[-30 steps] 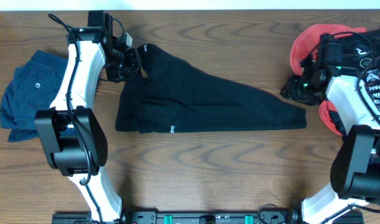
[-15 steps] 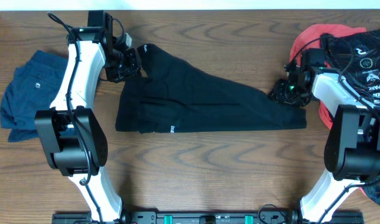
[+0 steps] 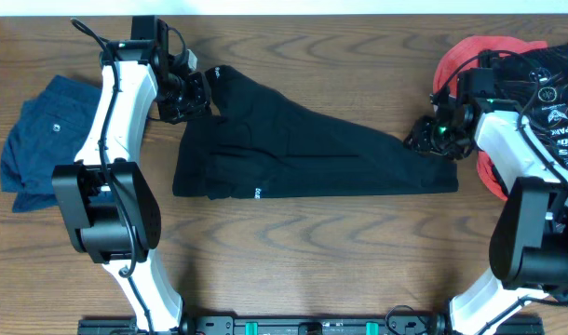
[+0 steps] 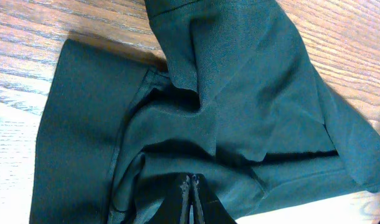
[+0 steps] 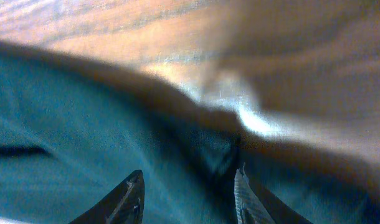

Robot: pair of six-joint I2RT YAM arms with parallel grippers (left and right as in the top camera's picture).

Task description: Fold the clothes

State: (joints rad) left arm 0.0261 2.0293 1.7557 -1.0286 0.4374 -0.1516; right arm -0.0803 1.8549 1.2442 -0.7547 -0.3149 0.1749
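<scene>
The black trousers (image 3: 312,158) lie flat across the middle of the table, waist end to the left and leg ends to the right. My left gripper (image 3: 198,93) sits at the upper left corner of the waist end. In the left wrist view its fingers (image 4: 191,180) are pressed together, with creased fabric (image 4: 240,93) bunching toward the tips. My right gripper (image 3: 426,138) hovers low over the leg ends at the right. In the blurred right wrist view its two fingers stand apart (image 5: 189,190) with dark cloth (image 5: 65,124) under them.
Navy blue shorts (image 3: 37,140) lie at the far left beside the left arm. A black jersey with white print (image 3: 545,93) and a red cloth (image 3: 461,60) are heaped at the far right, under the right arm. Bare wood (image 3: 312,251) fronts the trousers.
My right gripper has moved slightly left, staying over the leg ends of the trousers. The left gripper and the trousers have stayed where they were.
</scene>
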